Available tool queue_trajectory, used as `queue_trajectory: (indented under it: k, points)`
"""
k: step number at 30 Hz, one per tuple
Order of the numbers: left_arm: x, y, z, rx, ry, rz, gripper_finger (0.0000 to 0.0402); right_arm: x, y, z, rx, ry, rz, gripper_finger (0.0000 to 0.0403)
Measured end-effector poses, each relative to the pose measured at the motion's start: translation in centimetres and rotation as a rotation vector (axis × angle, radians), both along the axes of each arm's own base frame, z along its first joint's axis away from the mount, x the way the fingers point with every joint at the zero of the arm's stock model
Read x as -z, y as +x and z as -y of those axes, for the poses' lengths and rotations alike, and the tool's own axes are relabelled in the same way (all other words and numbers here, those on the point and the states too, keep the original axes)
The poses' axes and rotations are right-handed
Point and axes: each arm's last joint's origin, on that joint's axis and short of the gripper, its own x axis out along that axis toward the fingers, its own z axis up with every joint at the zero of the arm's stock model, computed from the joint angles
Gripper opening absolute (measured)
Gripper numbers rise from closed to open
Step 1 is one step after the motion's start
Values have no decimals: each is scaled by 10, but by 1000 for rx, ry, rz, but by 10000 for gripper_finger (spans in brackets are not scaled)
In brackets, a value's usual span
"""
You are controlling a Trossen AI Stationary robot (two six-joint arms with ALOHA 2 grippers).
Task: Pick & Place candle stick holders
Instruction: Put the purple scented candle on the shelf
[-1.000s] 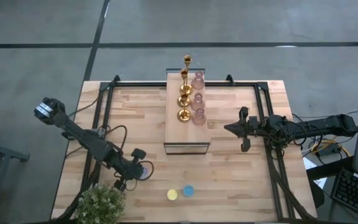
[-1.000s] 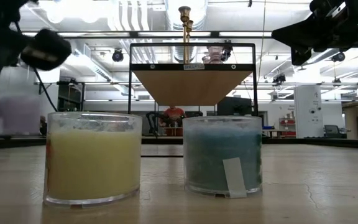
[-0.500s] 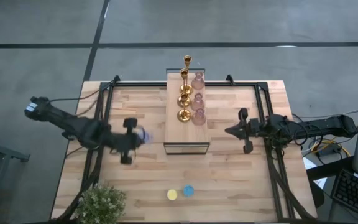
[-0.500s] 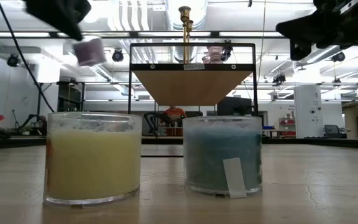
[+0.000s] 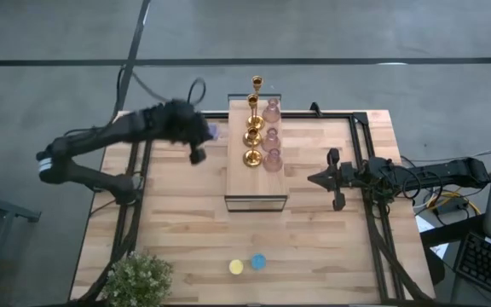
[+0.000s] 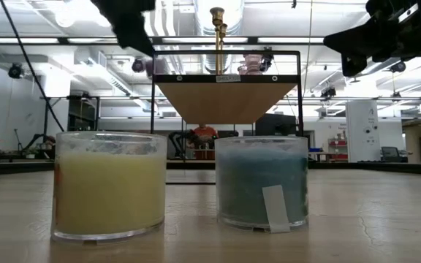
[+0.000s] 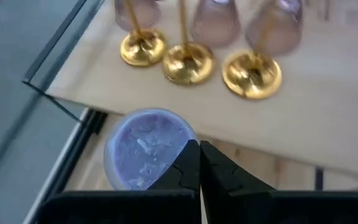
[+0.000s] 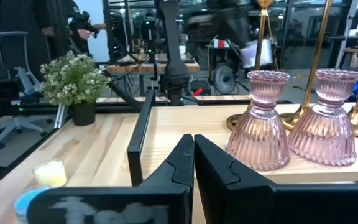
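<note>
My left gripper (image 5: 204,136) is shut on the small purple cup (image 7: 145,149), high above the table beside the far left edge of the long wood block (image 5: 257,175). On the block stand three gold thin-stemmed holders (image 5: 252,158) and three pink vase-like holders (image 5: 272,159). The yellow cup (image 5: 237,267) and the blue cup (image 5: 258,261) stand on the table near its front edge. My right gripper (image 5: 312,179) is shut and empty, hovering to the right of the block. My left gripper holds the purple cup by its rim (image 7: 180,144) on one side, the fingers (image 7: 190,163) closed together there. The fingers themselves hide whether one is inside the cup. The fingers come from above, slanting. The cup hangs upright below them (image 6: 156,67), lifted clear of the table.
A small green plant (image 5: 139,280) stands at the near left corner. A black metal frame (image 5: 147,136) runs around the table. The near third of the block's top (image 5: 257,186) is bare.
My left gripper has carried the purple cup from the table's near left, beside the plant, up and toward the far edge, to the far left side of the wood block. The cup is lifted clear. The right arm has kept still.
</note>
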Motion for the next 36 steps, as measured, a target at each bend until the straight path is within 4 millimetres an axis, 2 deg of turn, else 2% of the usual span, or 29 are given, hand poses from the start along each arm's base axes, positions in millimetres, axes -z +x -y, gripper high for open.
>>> queue_trajectory:
  k: [2, 8, 12, 16, 25, 36]
  points:
    - [-5, 7, -20, -5, -37, 12, 0, 0, 0, 0, 0, -3, 0, 8]
    - [-12, 32, -72, -13, 0, -22, 0, 0, 0, 0, -1, -3, 0, 8]
    - [-8, 51, -95, -2, 3, -45, 0, 0, 0, 0, -2, 1, 0, 8]
    - [-1, 63, -115, -40, -41, -48, 0, 0, 0, 0, -3, 2, 0, 8]
    - [14, 78, -130, -36, -71, -57, 0, 0, 0, 0, -3, 5, -2, 8]
    - [22, 82, -135, -41, -78, -61, 5, 0, 0, 0, -3, 15, -2, 8]
